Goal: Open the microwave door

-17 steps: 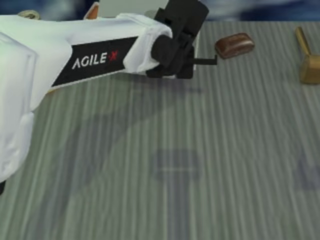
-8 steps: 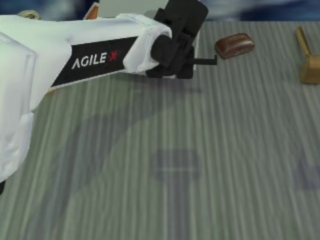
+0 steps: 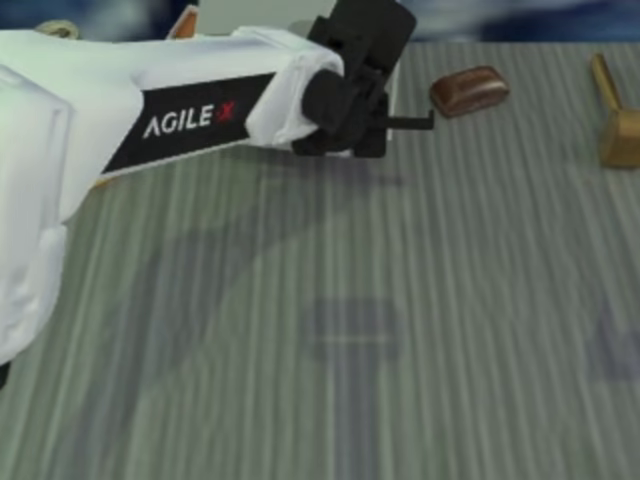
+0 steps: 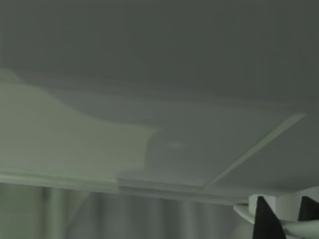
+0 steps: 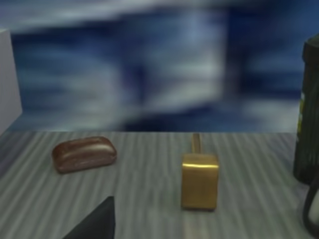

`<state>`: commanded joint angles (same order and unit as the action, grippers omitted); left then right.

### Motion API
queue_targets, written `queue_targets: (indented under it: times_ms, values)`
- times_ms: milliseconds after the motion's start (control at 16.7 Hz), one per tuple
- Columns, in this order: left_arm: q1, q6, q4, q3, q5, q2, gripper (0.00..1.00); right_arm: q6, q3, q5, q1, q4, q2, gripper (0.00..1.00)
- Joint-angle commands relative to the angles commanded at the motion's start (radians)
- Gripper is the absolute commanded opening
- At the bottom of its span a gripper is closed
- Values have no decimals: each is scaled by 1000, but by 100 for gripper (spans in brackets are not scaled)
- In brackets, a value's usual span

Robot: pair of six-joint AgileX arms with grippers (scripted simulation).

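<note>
The left gripper (image 3: 352, 60), finger state indeterminable, is sitting close against the microwave door (image 4: 164, 134), directly ahead.

You have a grey striped table (image 3: 400, 300). At its far edge the microwave (image 3: 250, 15) stands left of centre; a brown bread loaf (image 3: 469, 90) lies just right of it, a golden mallet (image 3: 618, 125) near the right edge, and a dark green bottle (image 5: 310, 114) beyond.

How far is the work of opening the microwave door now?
Done: the left hand is at the microwave, close against the microwave door. In hand: getting a hold; no grasp visible. Left: swinging it open. Right arm parked outside top view.
</note>
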<state>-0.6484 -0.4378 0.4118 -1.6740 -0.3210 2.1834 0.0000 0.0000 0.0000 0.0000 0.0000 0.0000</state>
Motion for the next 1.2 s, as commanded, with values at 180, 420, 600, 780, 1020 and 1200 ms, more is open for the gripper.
queue_targets:
  times_ms: [180,420,600,780,1020,1200]
  values:
    - [-9,-4,-1,-3,7,3,0,0,0,0,0,0,0,100]
    - [-1,25,-23,35,21,-22,0,0,0,0,0,0,0,100]
    - [7,50,-44,70,37,-43,0,0,0,0,0,0,0,100]
    - [8,52,-45,73,38,-44,0,0,0,0,0,0,0,100]
    - [8,52,-45,73,38,-44,0,0,0,0,0,0,0,100]
    - [8,52,-45,73,38,-44,0,0,0,0,0,0,0,100]
